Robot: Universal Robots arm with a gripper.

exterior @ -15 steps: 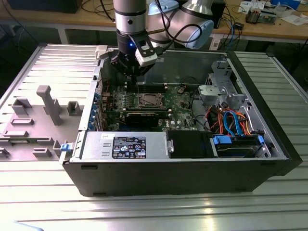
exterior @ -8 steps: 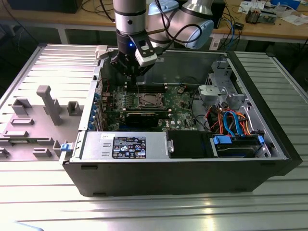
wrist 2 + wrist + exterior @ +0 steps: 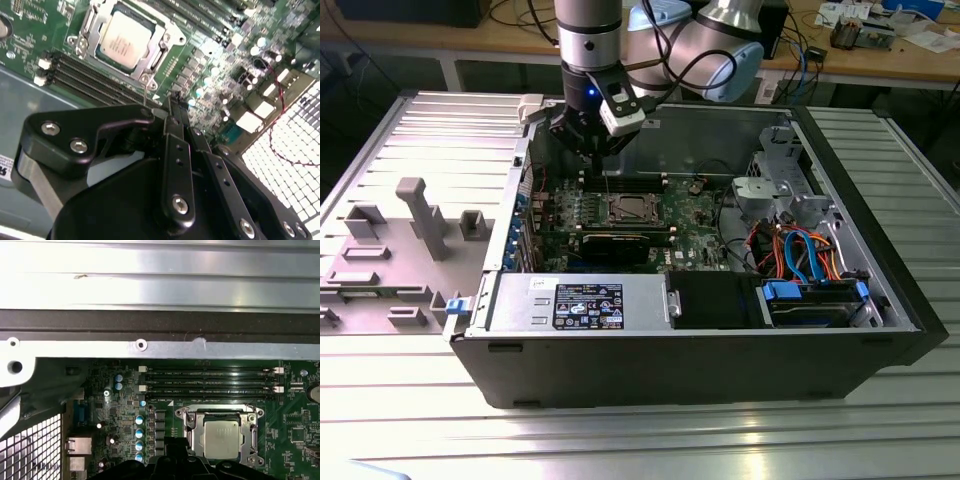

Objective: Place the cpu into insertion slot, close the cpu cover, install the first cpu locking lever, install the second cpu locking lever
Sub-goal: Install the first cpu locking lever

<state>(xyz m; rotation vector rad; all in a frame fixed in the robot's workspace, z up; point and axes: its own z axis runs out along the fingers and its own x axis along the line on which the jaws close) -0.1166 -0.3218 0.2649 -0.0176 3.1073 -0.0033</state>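
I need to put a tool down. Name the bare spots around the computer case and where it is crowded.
Bare: the ribbed table in front of the case, and the strip on the exterior view's right of it. Crowded: grey fixtures on the exterior view's left, and inside the case, the motherboard, cables and gripper.

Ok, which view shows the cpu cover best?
The second wrist view: the cpu cover lies large and unobstructed, framing the cpu. The first wrist view shows it farther off; the exterior view, small and distant.

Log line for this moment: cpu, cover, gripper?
cpu: seated in insertion slot | cpu cover: down flat around cpu | gripper: hovering over motherboard, close beside insertion slot
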